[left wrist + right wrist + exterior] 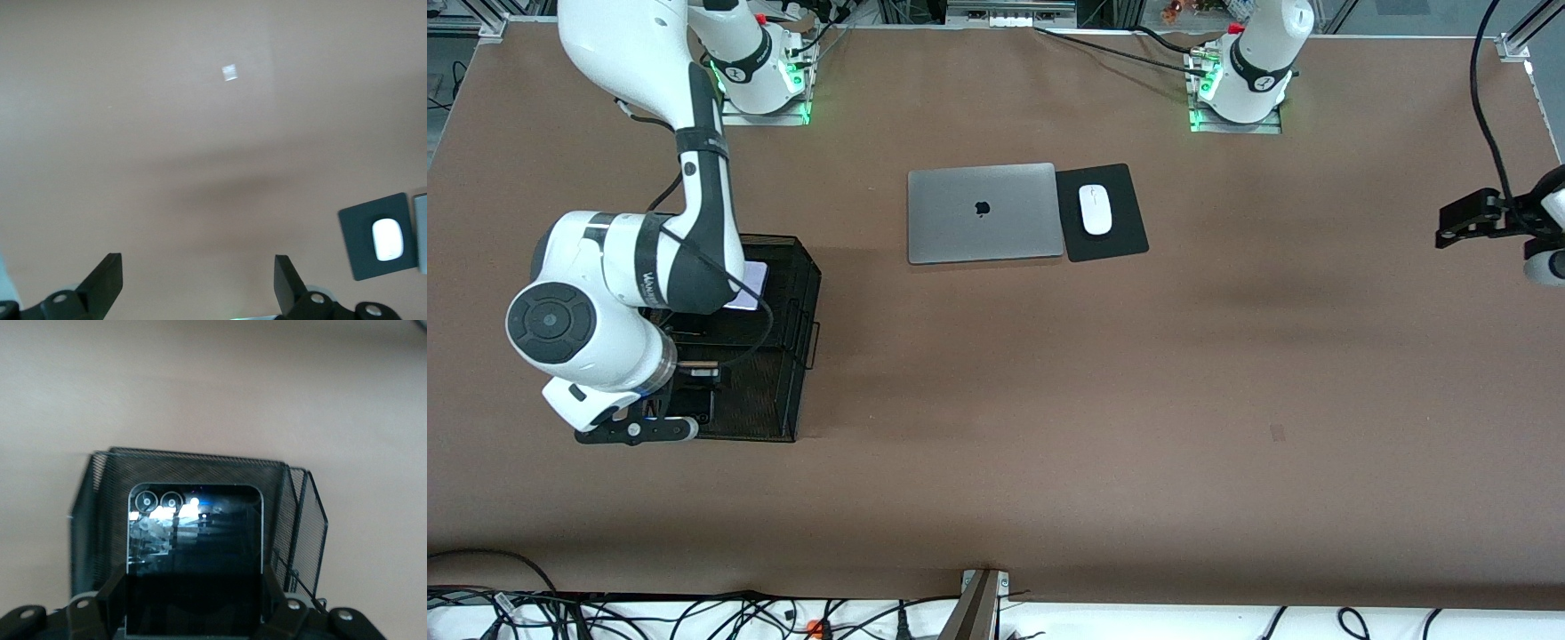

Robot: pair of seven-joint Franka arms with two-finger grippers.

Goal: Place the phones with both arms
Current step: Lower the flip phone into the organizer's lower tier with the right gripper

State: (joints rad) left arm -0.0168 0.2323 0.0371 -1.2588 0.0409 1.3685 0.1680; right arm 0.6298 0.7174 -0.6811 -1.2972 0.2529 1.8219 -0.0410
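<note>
The right arm bends down over the black mesh basket, its right gripper fingers pinching a squarish black phone above it. The left gripper hovers over bare worktop, fingers spread.

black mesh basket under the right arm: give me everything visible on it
The black mesh basket is a box of dark wire mesh with an open top and upright walls, standing on the brown table at the right arm's end. A wire handle hangs on its outer wall. The right end effector hangs over it, shut on a small squarish black phone. A pale phone lies inside.
</note>
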